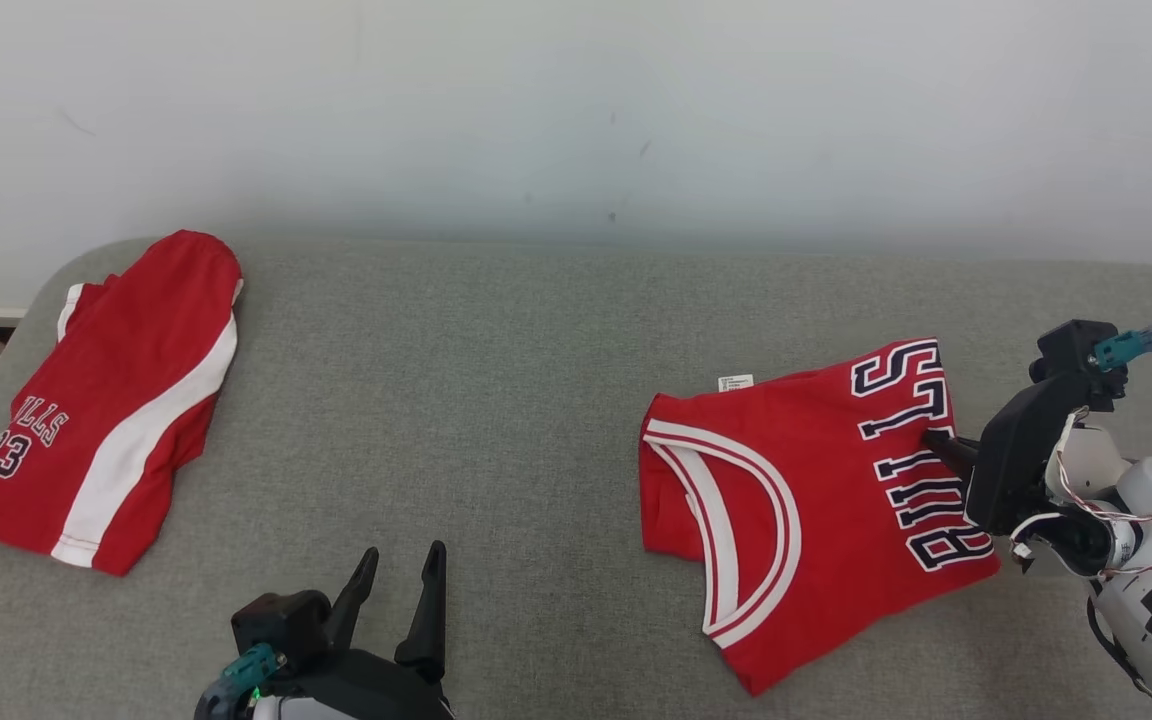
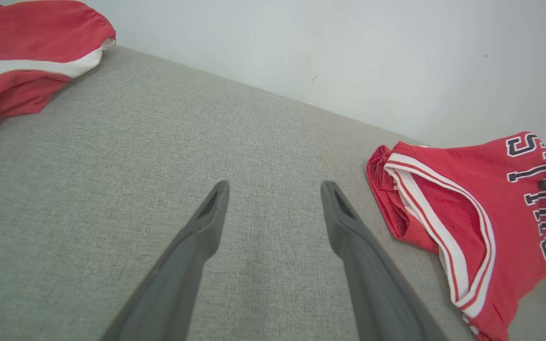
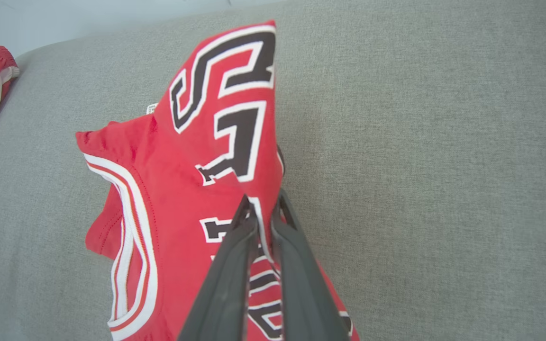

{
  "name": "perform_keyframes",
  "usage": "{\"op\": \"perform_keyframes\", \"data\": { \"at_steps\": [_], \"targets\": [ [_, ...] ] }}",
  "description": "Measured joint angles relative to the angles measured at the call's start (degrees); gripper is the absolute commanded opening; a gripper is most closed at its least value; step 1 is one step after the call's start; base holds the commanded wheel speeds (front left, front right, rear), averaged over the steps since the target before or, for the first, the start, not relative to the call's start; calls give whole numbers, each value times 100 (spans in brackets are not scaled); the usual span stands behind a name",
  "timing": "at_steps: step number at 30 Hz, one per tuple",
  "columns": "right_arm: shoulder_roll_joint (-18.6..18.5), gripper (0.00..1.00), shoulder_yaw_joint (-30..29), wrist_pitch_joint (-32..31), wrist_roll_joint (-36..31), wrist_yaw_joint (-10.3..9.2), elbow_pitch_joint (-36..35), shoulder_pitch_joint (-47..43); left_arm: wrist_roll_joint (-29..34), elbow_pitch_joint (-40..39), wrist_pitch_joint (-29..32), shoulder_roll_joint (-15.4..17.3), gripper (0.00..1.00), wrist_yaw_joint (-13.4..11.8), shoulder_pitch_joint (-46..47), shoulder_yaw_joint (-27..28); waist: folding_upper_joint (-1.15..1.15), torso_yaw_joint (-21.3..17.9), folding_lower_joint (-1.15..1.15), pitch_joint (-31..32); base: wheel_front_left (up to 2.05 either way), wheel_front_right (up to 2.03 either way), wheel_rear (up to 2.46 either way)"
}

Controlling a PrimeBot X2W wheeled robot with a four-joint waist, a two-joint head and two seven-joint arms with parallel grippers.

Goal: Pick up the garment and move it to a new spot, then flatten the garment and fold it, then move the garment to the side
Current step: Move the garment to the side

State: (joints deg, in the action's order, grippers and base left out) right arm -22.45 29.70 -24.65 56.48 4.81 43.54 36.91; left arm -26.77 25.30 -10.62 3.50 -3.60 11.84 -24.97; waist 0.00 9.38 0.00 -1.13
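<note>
Cloth sits between the closed jaws of your right gripper (image 3: pixel 259 204). The two dark fingers are pinched onto the lettered edge of the red jersey (image 1: pixel 816 500), in among the dark letters, and that edge rises off the grey padded surface (image 1: pixel 496 400) in a ridge. The rest of the jersey lies on the right part of the surface. Its white-trimmed neckline (image 1: pixel 736 530) faces the middle, and a small white label (image 1: pixel 735 382) peeks out at its far edge. Your left gripper (image 1: pixel 401 570) hovers near the front edge with its fingers spread wide, holding nothing, well apart from the jersey. The red shorts (image 1: pixel 116 400) lie far off on the left.

You appear to be lifting or dragging the jersey from a single pinch point. The loose side will likely sag and bunch, so raise it slowly and watch whether every layer comes up or just the top one; I cannot tell how many layers are caught. Carry the edge low, let the neckline side trail flat, and set it down clear of the shorts. If it droops, bring the left gripper to the neckline side for support.
</note>
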Motion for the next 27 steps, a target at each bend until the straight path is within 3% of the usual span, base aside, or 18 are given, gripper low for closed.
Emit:
{"op": "perform_keyframes", "data": {
  "at_steps": [9,27],
  "targets": [
    [-283,0,-118,-156,48,-48,70,173,1,-74,0,54,100,1,-125,-25,0,-310,0,33,0,0,0],
    [-1212,0,-112,-171,-508,-486,798,790,96,-415,104,113,100,12,101,-201,0,-501,1,-600,0,0,0]
  ]
}}
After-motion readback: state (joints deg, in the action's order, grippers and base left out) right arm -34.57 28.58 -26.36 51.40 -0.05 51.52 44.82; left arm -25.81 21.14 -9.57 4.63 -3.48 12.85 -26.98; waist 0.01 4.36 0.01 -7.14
